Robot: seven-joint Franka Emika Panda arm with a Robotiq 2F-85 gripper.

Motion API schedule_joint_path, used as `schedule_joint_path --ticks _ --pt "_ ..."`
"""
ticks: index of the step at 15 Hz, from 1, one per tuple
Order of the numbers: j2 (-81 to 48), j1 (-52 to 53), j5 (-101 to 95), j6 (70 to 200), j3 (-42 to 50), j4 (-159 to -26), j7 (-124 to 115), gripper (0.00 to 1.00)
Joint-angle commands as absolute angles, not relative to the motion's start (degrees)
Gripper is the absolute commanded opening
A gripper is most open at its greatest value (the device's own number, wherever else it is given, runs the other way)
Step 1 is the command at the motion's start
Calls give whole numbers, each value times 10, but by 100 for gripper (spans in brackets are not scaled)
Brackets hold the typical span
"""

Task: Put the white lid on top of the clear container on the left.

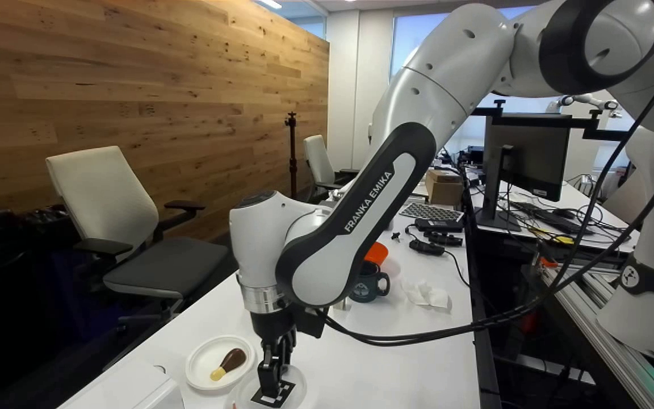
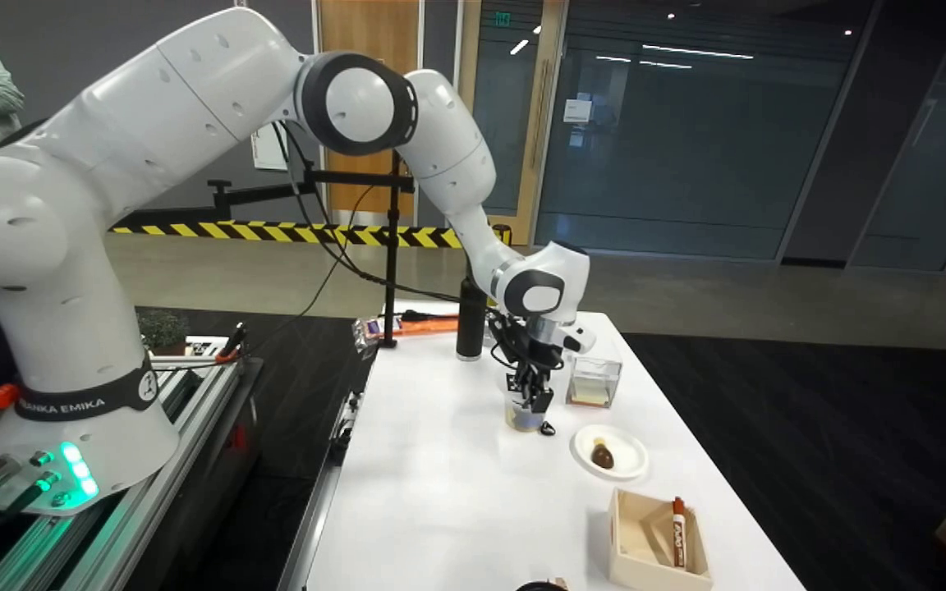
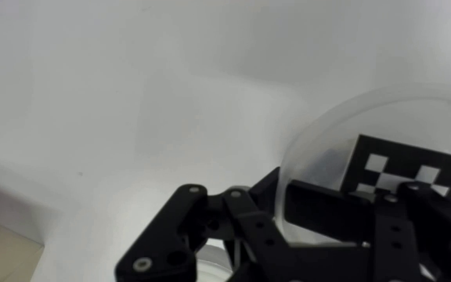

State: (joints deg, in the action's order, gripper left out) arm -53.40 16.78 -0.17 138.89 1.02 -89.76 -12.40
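The white lid [image 3: 397, 113] is round and translucent, with a bold black-and-white square patch on it. Its rim runs between the finger pads of my gripper [image 3: 282, 196], which is shut on that edge. In an exterior view the lid [image 1: 286, 391] shows below the fingers, partly covered by them. The clear container [image 2: 524, 420], with something bluish inside, stands right under my gripper [image 2: 537, 402] in an exterior view. A bluish patch shows through the lid in the wrist view. Whether lid and container touch, I cannot tell.
Close by lie a white plate [image 2: 627, 442] with a brown lump [image 2: 602, 455] and a clear square box [image 2: 594, 386]. A small black object [image 2: 547, 428] sits beside the container. Farther off are a tan box [image 2: 658, 572], a black bottle [image 2: 470, 320] and a dark mug [image 1: 365, 284].
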Motion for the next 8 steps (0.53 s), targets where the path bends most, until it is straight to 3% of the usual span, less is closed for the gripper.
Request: schedule_joint_path --ticks 1,8 --pt "-563 165 -24 1363 2 -853 -107 0" --pt "-580 164 -35 1349 0 -822 -82 0"
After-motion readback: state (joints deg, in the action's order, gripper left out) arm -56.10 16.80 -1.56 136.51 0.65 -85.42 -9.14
